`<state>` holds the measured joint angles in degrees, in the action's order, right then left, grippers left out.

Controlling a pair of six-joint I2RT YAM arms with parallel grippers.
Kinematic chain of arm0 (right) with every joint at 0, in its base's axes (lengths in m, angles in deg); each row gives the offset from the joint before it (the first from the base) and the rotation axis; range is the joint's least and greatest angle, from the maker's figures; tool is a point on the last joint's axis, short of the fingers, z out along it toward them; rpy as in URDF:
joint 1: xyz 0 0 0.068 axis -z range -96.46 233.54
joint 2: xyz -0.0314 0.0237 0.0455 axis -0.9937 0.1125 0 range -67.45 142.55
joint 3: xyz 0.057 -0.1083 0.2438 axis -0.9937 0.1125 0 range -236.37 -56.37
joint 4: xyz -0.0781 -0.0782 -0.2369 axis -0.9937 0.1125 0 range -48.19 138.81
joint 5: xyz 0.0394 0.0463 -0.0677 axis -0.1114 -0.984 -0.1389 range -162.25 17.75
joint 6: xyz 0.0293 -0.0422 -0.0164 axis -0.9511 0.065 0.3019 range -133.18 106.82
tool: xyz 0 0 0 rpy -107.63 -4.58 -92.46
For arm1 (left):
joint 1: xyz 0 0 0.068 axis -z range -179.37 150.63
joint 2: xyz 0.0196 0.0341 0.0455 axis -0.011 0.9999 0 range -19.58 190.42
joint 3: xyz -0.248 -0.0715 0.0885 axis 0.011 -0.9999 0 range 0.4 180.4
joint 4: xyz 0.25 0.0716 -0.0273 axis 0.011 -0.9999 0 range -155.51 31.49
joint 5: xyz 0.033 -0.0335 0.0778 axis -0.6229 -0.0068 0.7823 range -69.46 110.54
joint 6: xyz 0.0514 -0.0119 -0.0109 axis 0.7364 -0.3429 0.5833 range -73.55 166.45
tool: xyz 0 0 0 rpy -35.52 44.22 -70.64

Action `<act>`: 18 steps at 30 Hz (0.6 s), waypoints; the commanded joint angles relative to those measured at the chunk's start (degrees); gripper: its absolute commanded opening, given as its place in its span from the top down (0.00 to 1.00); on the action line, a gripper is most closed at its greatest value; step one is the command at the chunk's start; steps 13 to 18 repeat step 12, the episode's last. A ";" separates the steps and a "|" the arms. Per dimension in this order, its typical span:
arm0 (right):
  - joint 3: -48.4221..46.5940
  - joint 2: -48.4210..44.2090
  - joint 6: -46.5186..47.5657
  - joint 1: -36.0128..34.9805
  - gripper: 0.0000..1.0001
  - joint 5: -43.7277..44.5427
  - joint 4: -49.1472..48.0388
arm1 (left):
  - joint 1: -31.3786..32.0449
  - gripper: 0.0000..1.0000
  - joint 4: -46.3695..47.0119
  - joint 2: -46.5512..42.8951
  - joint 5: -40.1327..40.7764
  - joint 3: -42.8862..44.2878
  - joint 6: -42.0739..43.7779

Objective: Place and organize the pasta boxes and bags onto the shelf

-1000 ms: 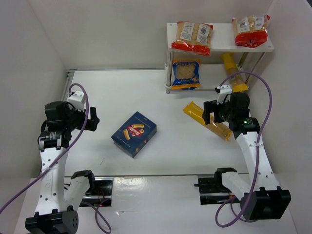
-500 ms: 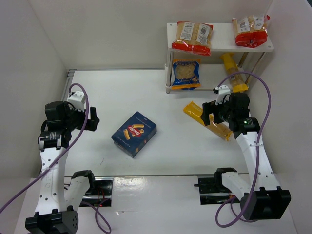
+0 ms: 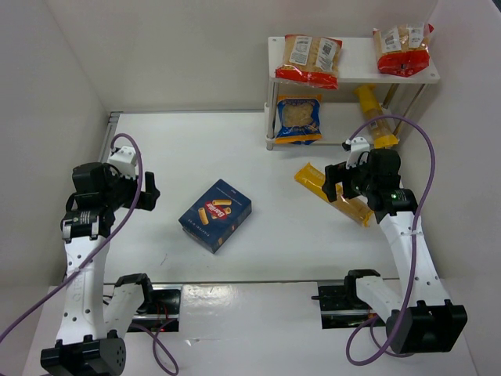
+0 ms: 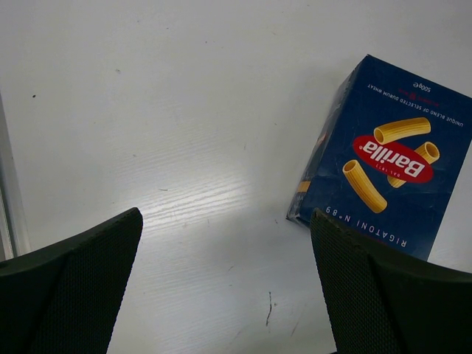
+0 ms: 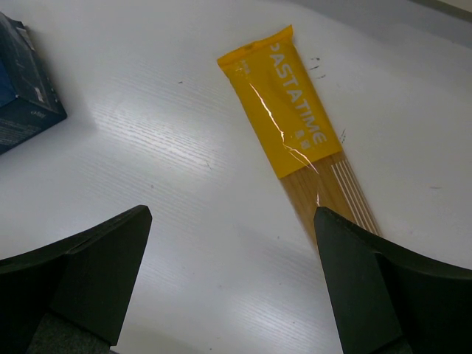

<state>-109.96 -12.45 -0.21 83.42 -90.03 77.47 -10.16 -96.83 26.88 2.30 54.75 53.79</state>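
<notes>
The dark-blue pasta box [image 3: 215, 215] lies flat mid-table; it also shows in the left wrist view [image 4: 387, 158]. A long orange-yellow bag [image 3: 322, 188] lies on the table under my right arm, seen in the right wrist view [image 5: 291, 125]. The white shelf [image 3: 354, 72] holds two red-trimmed bags [image 3: 311, 59] [image 3: 402, 47] on top, and a blue-trimmed bag [image 3: 298, 117] and another yellow bag [image 3: 374, 117] below. My left gripper [image 3: 145, 193] is open and empty, left of the box. My right gripper [image 3: 335, 178] is open and empty, above the yellow bag.
White walls close the table at the left, back and right. A metal rail [image 3: 109, 129] runs along the table's left edge. Purple cables loop from both arms.
</notes>
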 commanded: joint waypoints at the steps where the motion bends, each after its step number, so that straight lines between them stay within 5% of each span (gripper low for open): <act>1: -0.56 -0.42 0.48 0.12 0.00 -0.76 0.46 | -0.38 0.00 1.15 -0.05 -0.57 0.14 -0.04; 18: -0.56 0.10 0.56 0.12 0.00 -0.68 0.46 | -0.38 0.00 1.15 0.48 -1.10 0.14 -0.04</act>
